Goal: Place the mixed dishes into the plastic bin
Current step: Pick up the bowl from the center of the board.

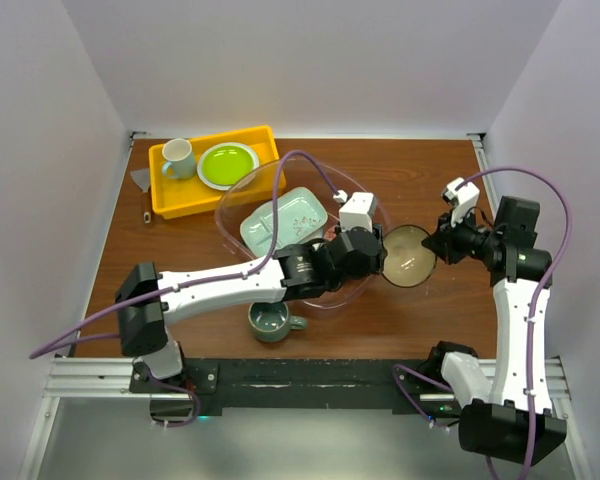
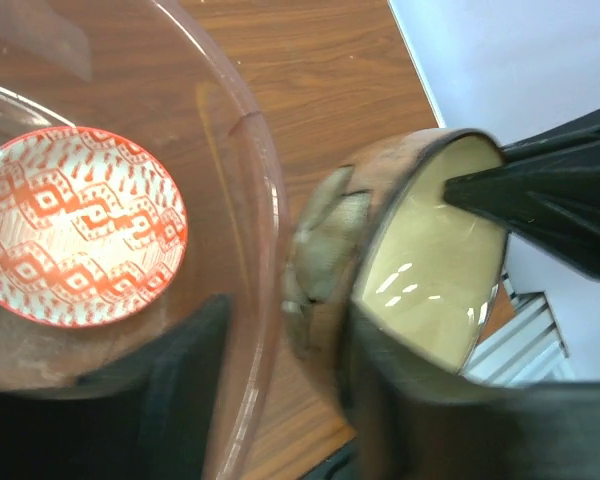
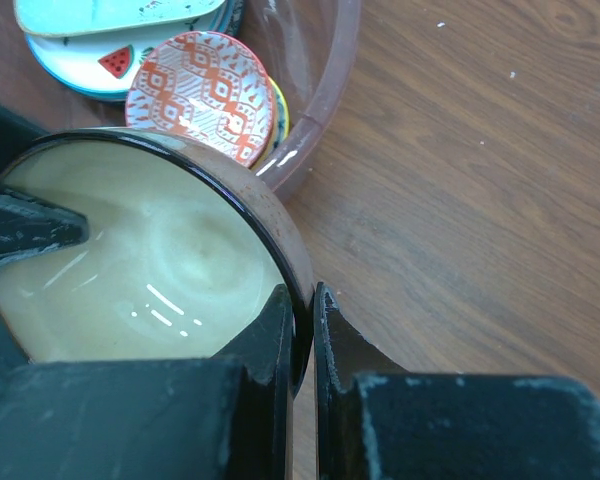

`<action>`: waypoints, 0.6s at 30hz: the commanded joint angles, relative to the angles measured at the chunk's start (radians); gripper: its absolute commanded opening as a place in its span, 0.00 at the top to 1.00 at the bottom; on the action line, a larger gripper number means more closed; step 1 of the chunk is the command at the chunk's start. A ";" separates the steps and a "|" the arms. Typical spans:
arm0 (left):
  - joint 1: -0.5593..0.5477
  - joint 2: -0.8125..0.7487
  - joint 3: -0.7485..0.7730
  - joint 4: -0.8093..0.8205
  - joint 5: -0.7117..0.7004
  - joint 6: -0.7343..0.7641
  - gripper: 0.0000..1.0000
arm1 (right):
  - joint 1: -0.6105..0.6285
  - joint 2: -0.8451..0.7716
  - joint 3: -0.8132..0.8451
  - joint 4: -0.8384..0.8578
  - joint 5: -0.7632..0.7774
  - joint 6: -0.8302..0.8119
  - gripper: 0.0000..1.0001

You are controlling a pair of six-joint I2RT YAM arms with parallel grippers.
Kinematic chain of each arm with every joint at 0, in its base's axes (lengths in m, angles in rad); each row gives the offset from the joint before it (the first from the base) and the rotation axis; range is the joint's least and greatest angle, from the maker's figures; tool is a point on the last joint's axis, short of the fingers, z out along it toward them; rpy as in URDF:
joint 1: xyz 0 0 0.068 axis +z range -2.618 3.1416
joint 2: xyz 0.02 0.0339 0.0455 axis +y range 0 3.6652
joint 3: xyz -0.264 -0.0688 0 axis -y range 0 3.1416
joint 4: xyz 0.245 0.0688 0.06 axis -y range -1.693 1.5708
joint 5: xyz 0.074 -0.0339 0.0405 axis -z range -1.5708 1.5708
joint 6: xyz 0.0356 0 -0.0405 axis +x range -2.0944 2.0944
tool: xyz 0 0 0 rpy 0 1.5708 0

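Two grippers meet at one brown bowl (image 1: 408, 257), held tilted just outside the clear bin (image 1: 220, 215) at its 3 o'clock side. The right gripper (image 3: 305, 300) pinches the bowl's rim. The left gripper (image 2: 280, 335) straddles the bowl wall and bin rim; whether it grips cannot be told. Inside the bin lie a green tray (image 1: 283, 220) and a red-patterned bowl (image 2: 80, 225). A grey-green mug (image 1: 270, 322) stands on the tabletop (image 1: 430, 170) at the bin's 6 o'clock.

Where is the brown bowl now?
In the top view, the bowl is right of centre, just right of the bin, pinched by the right pincer.
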 commanded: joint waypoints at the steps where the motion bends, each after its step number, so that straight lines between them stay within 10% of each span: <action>1: -0.017 0.057 0.132 -0.149 -0.177 0.020 0.67 | -0.003 -0.032 0.021 0.078 -0.047 0.028 1.00; 5: -0.030 0.108 0.213 -0.225 -0.232 0.049 1.00 | -0.003 -0.049 0.025 0.068 -0.079 0.013 1.00; 12: -0.030 0.025 0.177 -0.144 -0.251 0.136 1.00 | -0.004 -0.067 0.097 -0.076 -0.306 -0.149 0.98; 18: -0.006 -0.131 0.005 0.065 -0.174 0.190 1.00 | -0.003 -0.064 0.148 -0.267 -0.466 -0.338 0.63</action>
